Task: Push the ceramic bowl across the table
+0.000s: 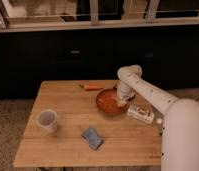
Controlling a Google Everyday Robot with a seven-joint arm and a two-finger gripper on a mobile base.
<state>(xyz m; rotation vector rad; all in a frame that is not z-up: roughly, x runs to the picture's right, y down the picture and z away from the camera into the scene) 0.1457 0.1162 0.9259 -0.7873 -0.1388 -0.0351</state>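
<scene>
The orange-red ceramic bowl (pixel 109 101) sits upright on the light-wood table (pixel 68 100), right of centre and toward the far side. My gripper (pixel 123 98) hangs down from the white arm's bent elbow and sits at the bowl's right rim, touching it or very close to it. The arm reaches in from the lower right and covers the table's right edge.
A translucent whitish plastic cup (pixel 47 121) stands near the left front. A small blue object (pixel 92 138) lies near the front centre. An orange elongated object (pixel 93 86) lies near the far edge, just behind the bowl. A white oblong thing (pixel 140 114) lies next to the arm.
</scene>
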